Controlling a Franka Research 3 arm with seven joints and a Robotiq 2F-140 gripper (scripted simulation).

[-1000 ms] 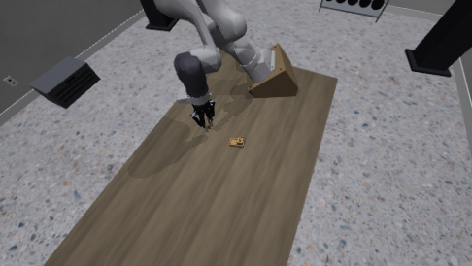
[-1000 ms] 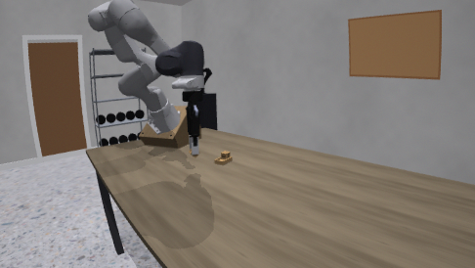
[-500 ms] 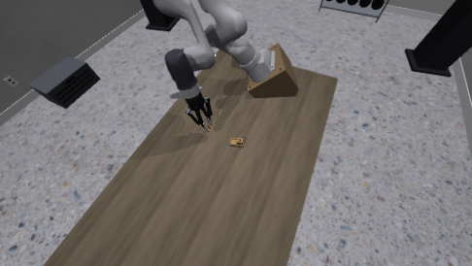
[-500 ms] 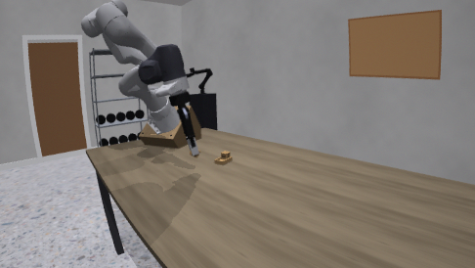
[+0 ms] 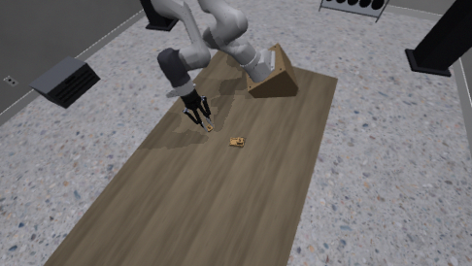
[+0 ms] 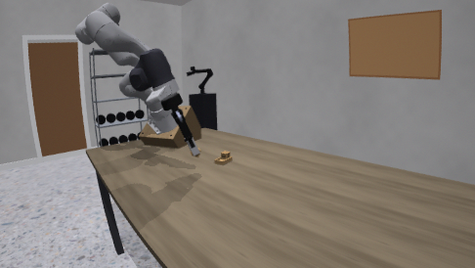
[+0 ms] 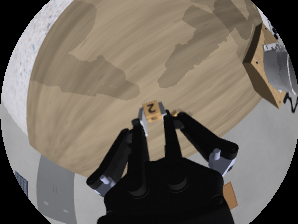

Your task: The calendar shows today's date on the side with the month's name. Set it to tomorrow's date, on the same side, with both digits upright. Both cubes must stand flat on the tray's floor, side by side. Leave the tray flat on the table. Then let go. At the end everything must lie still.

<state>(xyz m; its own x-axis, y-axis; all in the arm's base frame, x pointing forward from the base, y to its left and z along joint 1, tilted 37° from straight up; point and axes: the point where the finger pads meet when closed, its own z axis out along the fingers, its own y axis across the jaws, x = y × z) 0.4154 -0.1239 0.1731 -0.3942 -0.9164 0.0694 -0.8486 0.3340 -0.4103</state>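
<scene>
While the tray (image 5: pixel 233 145) (image 6: pixel 223 161) bears one cube (image 5: pixel 240 140) (image 6: pixel 225 154), the jaws (image 5: pixel 206 125) (image 6: pixel 195 152) grip another (image 5: pixel 210 128) (image 7: pixel 151 109).

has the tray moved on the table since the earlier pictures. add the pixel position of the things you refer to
No, no shift shows: in the top view the tray (image 5: pixel 234 142) (image 6: pixel 224 160) sits at the same spot relative to the wooden base block (image 5: pixel 273 89) (image 6: pixel 164 139) (image 7: pixel 257 75) as before.
</scene>
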